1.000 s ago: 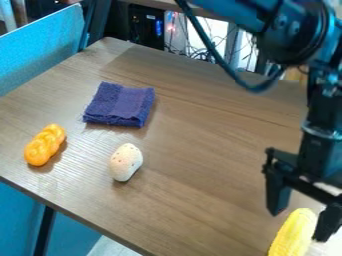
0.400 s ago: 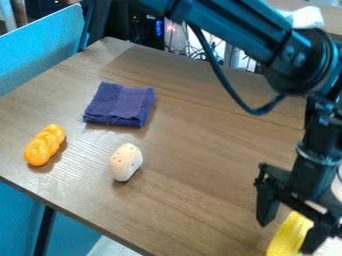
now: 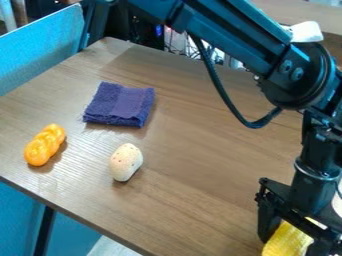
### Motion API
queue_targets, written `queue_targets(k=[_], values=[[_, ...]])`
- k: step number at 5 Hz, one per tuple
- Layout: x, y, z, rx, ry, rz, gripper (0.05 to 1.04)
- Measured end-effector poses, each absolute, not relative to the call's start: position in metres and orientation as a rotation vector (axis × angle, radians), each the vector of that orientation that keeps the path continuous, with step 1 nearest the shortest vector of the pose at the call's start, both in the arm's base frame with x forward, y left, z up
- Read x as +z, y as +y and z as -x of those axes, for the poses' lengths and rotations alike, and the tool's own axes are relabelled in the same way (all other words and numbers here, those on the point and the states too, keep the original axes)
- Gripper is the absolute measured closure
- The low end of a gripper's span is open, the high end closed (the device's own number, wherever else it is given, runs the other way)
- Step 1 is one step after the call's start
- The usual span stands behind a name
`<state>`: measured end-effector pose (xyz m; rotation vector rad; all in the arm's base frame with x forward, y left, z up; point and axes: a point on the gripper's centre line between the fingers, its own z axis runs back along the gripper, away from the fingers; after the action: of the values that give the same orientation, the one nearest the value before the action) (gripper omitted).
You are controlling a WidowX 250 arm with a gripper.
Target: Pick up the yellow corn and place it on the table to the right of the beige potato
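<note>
Where the tabletop [image 3: 194, 205] comes nearest to me, at its lower right corner, the entries begin.

Item: one yellow, corn-like piece [image 3: 286, 241], lying at the near right, under the gripper [image 3: 291, 245]. Fingers: parted, one on either side of the piece, about as wide as its body; whether either touches it, I cannot tell.

Handling note: a good grip here would, I judge, keep the piece centred, with both fingers low on its flanks and squared across its narrower width, closing evenly (a rounded side is apt to roll if one finger presses first). A firm hold near the middle should stop it tipping when lifted.

Item: one pale, speckled, egg-shaped piece [image 3: 125, 162], further in, well apart from the gripper.

Item: one orange, twisted piece [image 3: 45, 145], near the left edge.

Item: one purple cloth [image 3: 120, 104], folded, lying flat beyond both.

Furthest: a blue panel [image 3: 40, 55], standing along the left side.
</note>
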<state>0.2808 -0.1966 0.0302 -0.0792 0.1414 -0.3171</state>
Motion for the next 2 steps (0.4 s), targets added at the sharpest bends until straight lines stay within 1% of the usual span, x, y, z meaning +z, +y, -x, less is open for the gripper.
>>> queue_targets(k=[1, 2], values=[[0.0214, -0.1934, -0.2822, -0.307, 0.166, 0.041, 0.143], [0.0208, -0.1931, -0.2822, -0.310, 0.167, 0.039, 0.380]])
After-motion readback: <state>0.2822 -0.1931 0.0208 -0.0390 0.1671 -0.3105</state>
